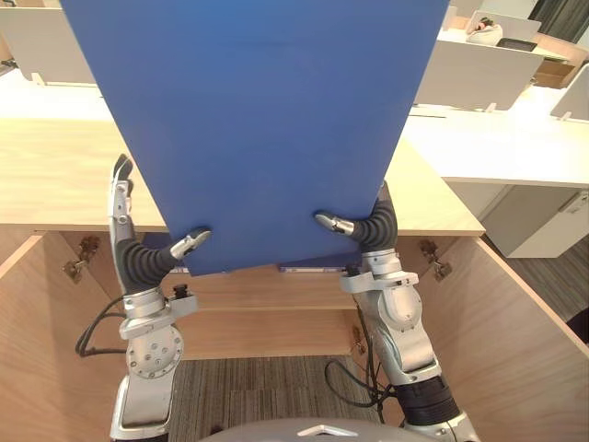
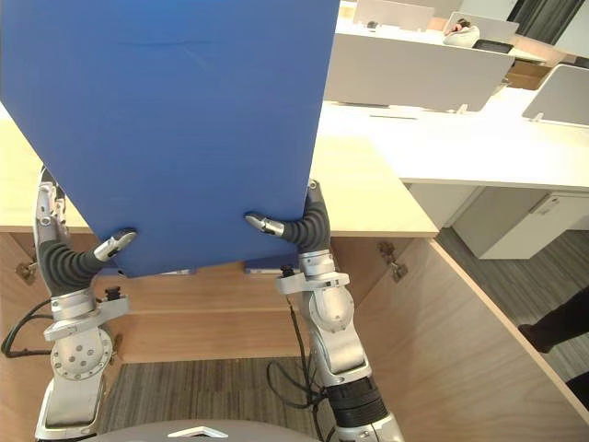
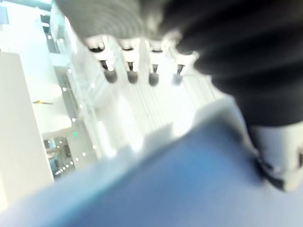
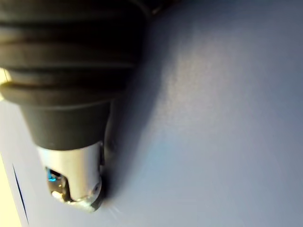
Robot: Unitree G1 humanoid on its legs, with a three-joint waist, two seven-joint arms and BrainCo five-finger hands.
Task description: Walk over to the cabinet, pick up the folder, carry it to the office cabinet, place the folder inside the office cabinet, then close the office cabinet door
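Note:
A large blue folder (image 1: 258, 120) is held upright close in front of me, above the light wooden cabinet (image 1: 55, 175). My left hand (image 1: 138, 258) is open at its lower left corner, thumb (image 1: 190, 243) pressed on the front and fingers (image 1: 120, 189) straight up along the left edge. My right hand (image 1: 375, 226) grips the lower right corner, with its thumb (image 1: 335, 223) on the front and its fingers behind the sheet. In the right wrist view that thumb (image 4: 75, 179) lies flat on the blue folder (image 4: 222, 118). The left wrist view shows the folder (image 3: 156, 189) below the fingers (image 3: 130, 71).
Below the folder the cabinet stands open, its left door (image 1: 28, 350) and right door (image 1: 515, 341) swung towards me and a shelf (image 1: 267, 304) inside. White desks with dividers (image 1: 497, 138) stand to the right and behind. Grey carpet (image 1: 267, 387) lies between the doors.

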